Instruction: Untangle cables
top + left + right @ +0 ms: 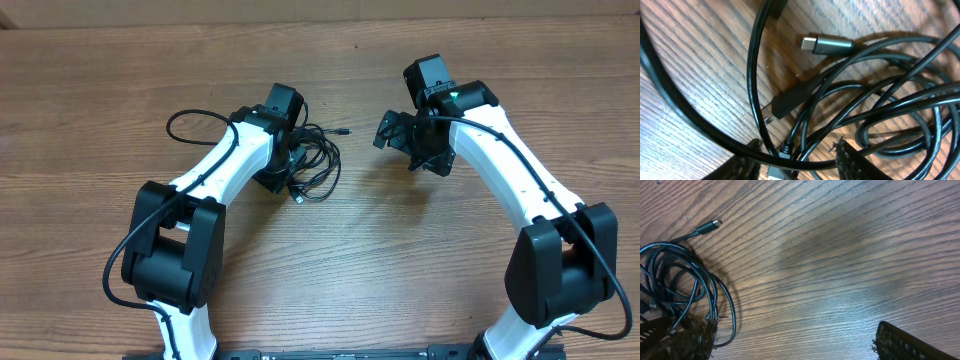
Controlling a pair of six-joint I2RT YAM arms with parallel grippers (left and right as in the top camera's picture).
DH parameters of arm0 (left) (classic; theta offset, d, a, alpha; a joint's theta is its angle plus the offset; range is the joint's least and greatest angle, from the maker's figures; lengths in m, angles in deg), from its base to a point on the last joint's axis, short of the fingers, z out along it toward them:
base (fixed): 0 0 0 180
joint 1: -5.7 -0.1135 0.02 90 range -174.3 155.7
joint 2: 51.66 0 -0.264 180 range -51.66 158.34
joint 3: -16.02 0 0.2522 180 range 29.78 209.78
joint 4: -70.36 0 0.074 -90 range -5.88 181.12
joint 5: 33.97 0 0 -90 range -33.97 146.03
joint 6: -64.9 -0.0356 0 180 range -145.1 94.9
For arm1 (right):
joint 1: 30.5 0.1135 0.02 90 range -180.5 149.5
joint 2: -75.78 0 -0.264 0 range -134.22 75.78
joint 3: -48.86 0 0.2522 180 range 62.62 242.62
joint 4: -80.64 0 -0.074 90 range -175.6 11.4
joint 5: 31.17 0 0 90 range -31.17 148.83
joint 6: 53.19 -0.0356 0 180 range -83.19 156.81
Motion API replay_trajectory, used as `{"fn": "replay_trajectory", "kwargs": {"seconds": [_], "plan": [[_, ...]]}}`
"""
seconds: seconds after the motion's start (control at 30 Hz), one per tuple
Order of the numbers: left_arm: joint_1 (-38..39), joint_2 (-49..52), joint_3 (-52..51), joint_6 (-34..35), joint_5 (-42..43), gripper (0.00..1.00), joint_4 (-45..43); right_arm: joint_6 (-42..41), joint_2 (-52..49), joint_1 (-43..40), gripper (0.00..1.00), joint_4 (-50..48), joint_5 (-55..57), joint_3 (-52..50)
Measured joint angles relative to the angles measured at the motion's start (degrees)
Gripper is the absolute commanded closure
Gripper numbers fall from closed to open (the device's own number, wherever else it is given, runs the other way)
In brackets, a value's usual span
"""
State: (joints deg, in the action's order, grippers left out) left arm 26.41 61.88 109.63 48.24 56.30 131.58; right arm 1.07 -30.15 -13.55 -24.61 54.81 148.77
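Thin black cables [318,165] lie in a tangled bundle on the brown wood-grain table [360,260], partly under the left arm's wrist. The left gripper [797,162] sits low over them, jaws apart with several strands running between; a grey metal-tipped plug [826,44] lies just beyond. The right gripper [792,342], spread wide, hovers beside the bundle

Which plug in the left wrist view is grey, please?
The upper plug, with its grey metal shell; the lower plug is black, beside the cables.
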Motion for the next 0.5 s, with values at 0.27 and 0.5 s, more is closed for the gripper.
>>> {"fn": "replay_trajectory", "kwargs": {"seconds": [0.27, 0.5], "plan": [[0.0, 0.0, 0.0, 0.0, -1.1, 0.75, -4.7, 0.0, 0.0, 0.0, 0.00, -0.2, 0.0, 0.0], [0.0, 0.0, 0.0, -0.2, -1.9, 0.96, -5.2, 0.0, 0.0, 0.0, 0.00, -0.2, 0.0, 0.0]]}}
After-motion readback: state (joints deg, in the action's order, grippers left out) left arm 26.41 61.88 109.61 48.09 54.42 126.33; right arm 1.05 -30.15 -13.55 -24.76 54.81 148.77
